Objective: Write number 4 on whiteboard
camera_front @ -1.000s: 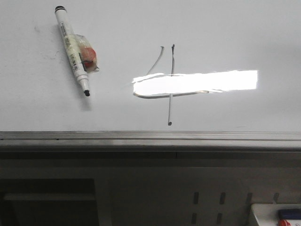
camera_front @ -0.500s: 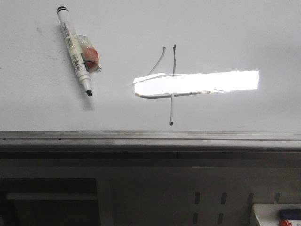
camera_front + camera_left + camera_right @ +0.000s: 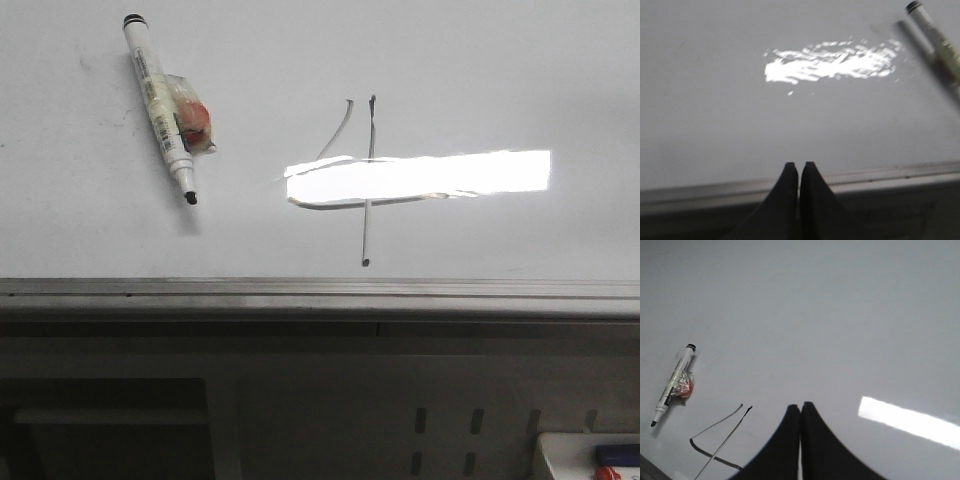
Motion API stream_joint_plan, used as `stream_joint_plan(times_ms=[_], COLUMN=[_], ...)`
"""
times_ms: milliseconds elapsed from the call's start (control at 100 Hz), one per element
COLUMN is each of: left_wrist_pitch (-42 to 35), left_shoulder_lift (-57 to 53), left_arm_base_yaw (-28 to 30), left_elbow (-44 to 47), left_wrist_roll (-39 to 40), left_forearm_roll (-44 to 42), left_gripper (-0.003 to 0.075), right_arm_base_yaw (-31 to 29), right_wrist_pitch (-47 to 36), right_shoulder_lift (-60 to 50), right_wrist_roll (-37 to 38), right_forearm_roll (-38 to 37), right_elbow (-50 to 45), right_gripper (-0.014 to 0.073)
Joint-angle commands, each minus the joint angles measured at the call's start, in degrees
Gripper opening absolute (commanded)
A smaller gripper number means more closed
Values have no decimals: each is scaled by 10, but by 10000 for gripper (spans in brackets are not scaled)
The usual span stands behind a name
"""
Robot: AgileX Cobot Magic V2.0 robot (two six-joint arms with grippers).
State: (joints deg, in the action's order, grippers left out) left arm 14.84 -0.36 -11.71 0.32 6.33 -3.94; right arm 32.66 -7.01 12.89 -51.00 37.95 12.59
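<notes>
Whiteboard (image 3: 520, 80) bears number 4 (image 3: 366, 180) near centre, glare band crossing its bar. Uncapped marker (image 3: 160, 105) lies well left, tip toward grey edge rail (image 3: 320, 290). Left end effector (image 3: 799, 167) and right end effector (image 3: 800, 407): fingers pressed together, holding nothing.

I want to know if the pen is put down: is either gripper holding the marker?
No: the marker lies alone on the whiteboard, and both wrist views show shut, empty fingers.

number 4 (image 3: 360, 180) bar washed out by glare, marker (image 3: 935, 35) blurred + cut off in left wrist view
</notes>
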Motion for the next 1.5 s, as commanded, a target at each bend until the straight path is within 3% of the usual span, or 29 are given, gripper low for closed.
stream_joint_plan(times_ms=[0,200,910,1010,1110,1230,1280,1330,1490], left_wrist_pitch=[16,21,21,21,21,21,21,21,21], left_shoulder_lift=[-12,-12,-12,-12,-12,-12,-12,-12,-12], left_arm_base_yaw=[23,65,66,66,66,66,66,66,66], left_elbow=[18,19,19,19,19,19,19,19,19], left_wrist_roll=[7,7,7,7,7,7,7,7,7], left_forearm_roll=[3,3,3,3,3,3,3,3,3], left_gripper=[-20,-20,-20,-20,-20,-20,-20,-20,-20], right_arm_base_yaw=[-4,-4,-5,-24,-72,-168,-203,-231,-280], right_wrist_pitch=[-39,-39,-43,-80,-83,-73,-73,-16,101], right_shoulder_lift=[4,4,4,4,4,4,4,0,-39], right_wrist_roll=[1,1,1,5,171,470,554,593,594], right_forearm_roll=[-2,-2,-1,-11,-147,-357,-419,-444,-444], right_elbow=[15,15,-3,-35,-72,-124,-146,-144,-146], right_gripper=[-54,-54,-54,-54,-54,-54,-54,-54,-54])
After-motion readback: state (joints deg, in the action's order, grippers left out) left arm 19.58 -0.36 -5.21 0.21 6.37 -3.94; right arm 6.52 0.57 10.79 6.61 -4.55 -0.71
